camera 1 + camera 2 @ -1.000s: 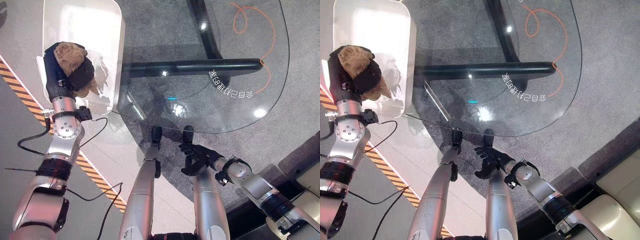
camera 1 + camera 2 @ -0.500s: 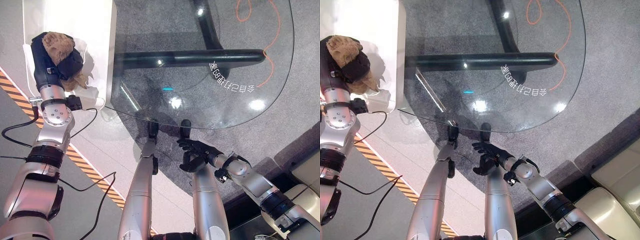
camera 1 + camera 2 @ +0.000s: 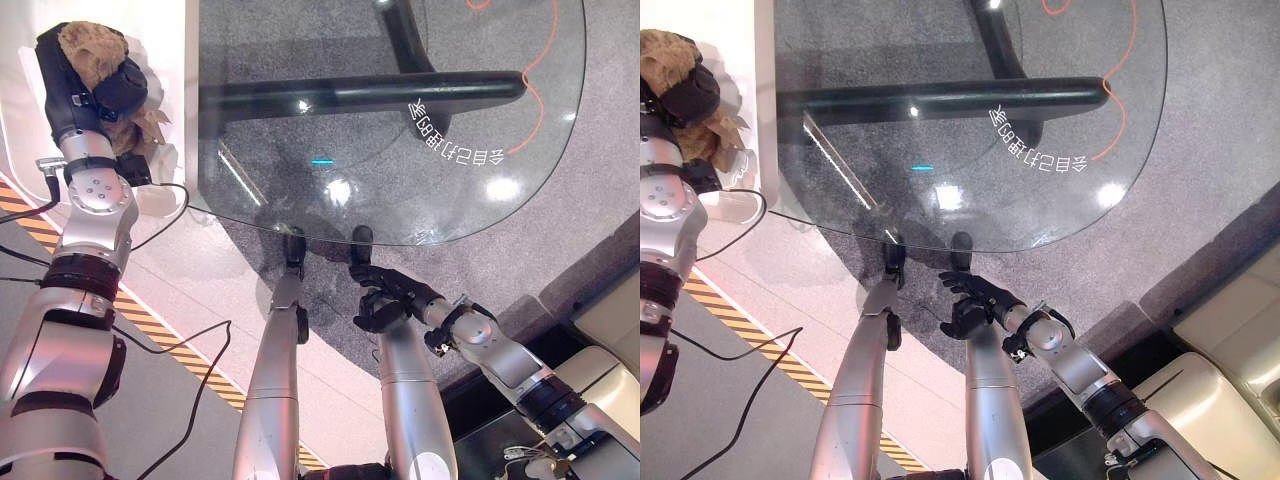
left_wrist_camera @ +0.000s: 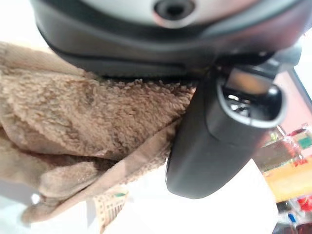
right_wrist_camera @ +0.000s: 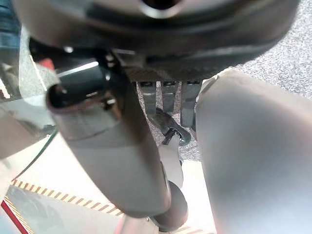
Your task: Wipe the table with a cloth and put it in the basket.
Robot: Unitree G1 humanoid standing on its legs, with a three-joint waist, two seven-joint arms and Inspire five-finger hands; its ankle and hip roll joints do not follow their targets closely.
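A brown fluffy cloth (image 3: 88, 42) is bunched in my left hand (image 3: 72, 95), whose fingers and thumb (image 4: 219, 136) curl round it. The hand holds it over the white basket (image 3: 172, 40) at the far left, beside the glass table (image 3: 420, 190). In the left wrist view the cloth (image 4: 73, 112) hangs from the palm above the basket's white inside (image 4: 195, 214). My right hand (image 3: 385, 300) hangs below the table's near edge, fingers relaxed and holding nothing.
The table's black base (image 3: 360, 92) and the grey carpet show through the glass, which has an orange line printed on it. Yellow-black striped tape (image 3: 170, 345) crosses the floor at the left. A beige cushion (image 3: 1230, 330) lies at the lower right.
The camera has moved, sliding the whole scene left and up. My left hand keeps its grip on the cloth over the basket. The right hand has barely moved.
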